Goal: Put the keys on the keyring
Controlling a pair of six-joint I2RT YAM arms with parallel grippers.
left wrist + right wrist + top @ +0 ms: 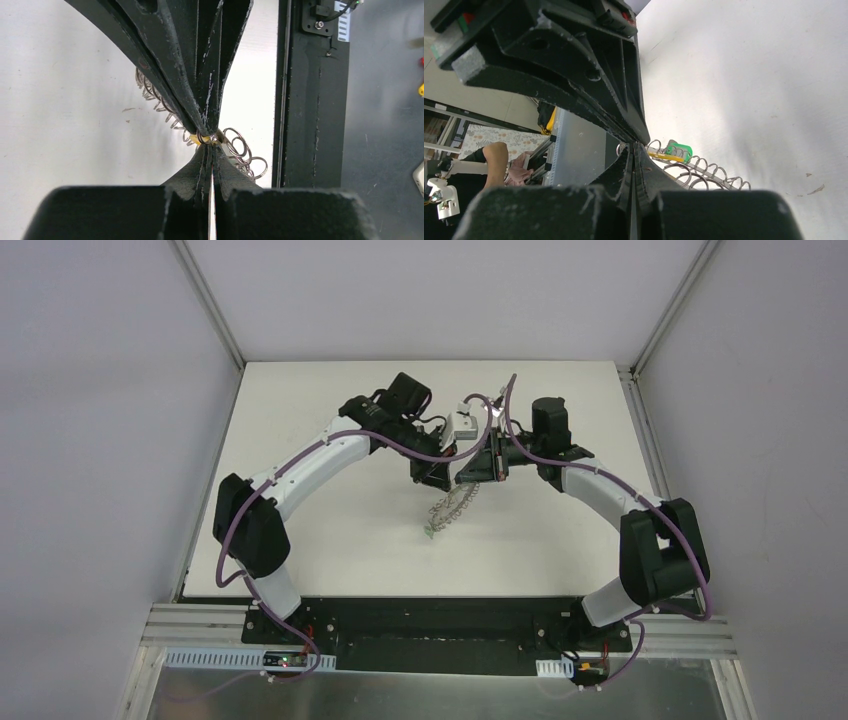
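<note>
Over the middle of the white table (330, 420) the keyring (452, 506), a ring of silver wire loops, hangs tilted between both grippers. My left gripper (440, 476) (211, 145) is shut, its tips pinching a wire loop (240, 145) where a sliver of the yellow key (196, 140) shows. My right gripper (470, 478) (633, 147) is shut on the keyring's rim (709, 172), tip to tip with the left fingers (614, 105). The green-headed key (680, 149) and the yellow key (663, 156) lie among the loops just beyond the tips. A green speck (428, 532) marks the ring's low end.
The black base plate (440, 625) and the aluminium rail (200, 625) run along the near edge. Grey enclosure walls (100, 440) flank the table on both sides. Both arms arch inward, their cables (500, 410) looping above the meeting point.
</note>
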